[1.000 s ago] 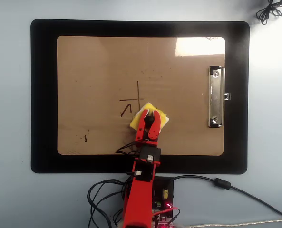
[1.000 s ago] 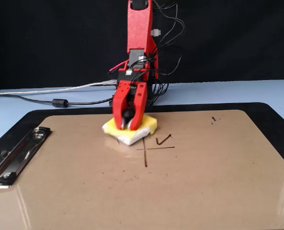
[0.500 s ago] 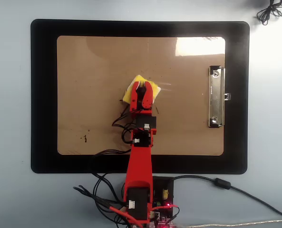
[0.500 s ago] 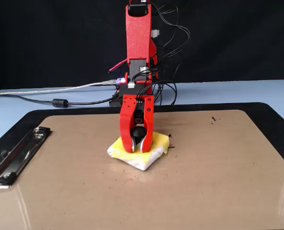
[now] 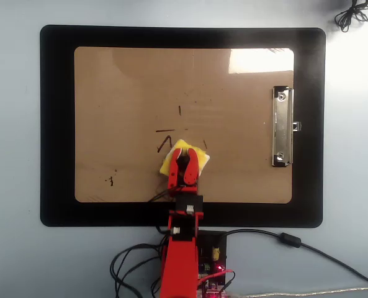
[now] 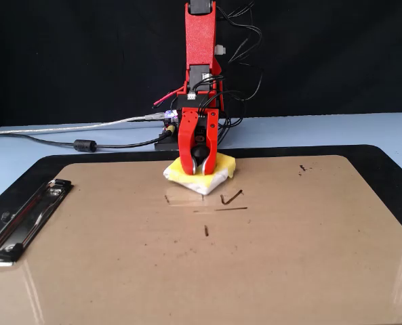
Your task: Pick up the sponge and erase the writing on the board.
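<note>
My red gripper [image 5: 185, 153] [image 6: 199, 170] is shut on the yellow sponge [image 5: 197, 153] [image 6: 220, 169] and presses it flat on the tan board [image 5: 128, 81] [image 6: 309, 257], near the board's edge on the arm's side. What shows of the writing [image 5: 164, 144] [image 6: 231, 198] is one inverted-V mark, a thin horizontal stroke, a short slanted stroke and a short stub of the vertical stroke. In the overhead view these lie just above and left of the sponge, but the slanted stroke is at its upper right. The silver clip [image 5: 282, 127] [image 6: 23, 220] sits on the board's short edge, at the right in the overhead view.
The board lies on a larger black mat [image 5: 56, 124] [image 6: 390, 169]. The arm's base with its circuit board [image 5: 211, 270] and loose cables [image 6: 78, 143] stands beside the mat's near edge. A coiled black cable [image 5: 351, 12] lies at the top right. Small dark specks [image 5: 111, 180] mark the board.
The gripper swept the sponge out over the cross and drew it back toward the base. Most of the cross's vertical stroke is wiped away.
</note>
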You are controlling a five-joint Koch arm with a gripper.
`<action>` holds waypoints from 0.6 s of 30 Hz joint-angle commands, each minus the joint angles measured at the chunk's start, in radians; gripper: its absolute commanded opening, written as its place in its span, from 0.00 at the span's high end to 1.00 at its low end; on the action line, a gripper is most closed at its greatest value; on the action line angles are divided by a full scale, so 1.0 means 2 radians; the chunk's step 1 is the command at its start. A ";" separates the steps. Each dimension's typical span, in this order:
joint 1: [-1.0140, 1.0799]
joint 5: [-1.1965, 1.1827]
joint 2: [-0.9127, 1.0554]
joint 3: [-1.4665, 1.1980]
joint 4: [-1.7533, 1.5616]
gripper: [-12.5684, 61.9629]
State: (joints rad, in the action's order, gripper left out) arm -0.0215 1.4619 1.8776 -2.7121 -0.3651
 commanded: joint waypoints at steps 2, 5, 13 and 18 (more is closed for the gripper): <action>-0.007 0.005 -0.133 0.132 -0.020 0.94; -0.006 0.004 -0.222 0.233 -0.016 0.94; -0.007 0.003 0.055 -0.025 -0.004 0.94; -0.011 0.005 0.217 -0.110 0.084 0.94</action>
State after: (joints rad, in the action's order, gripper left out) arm -0.0368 1.4619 2.2519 -2.9498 -0.2163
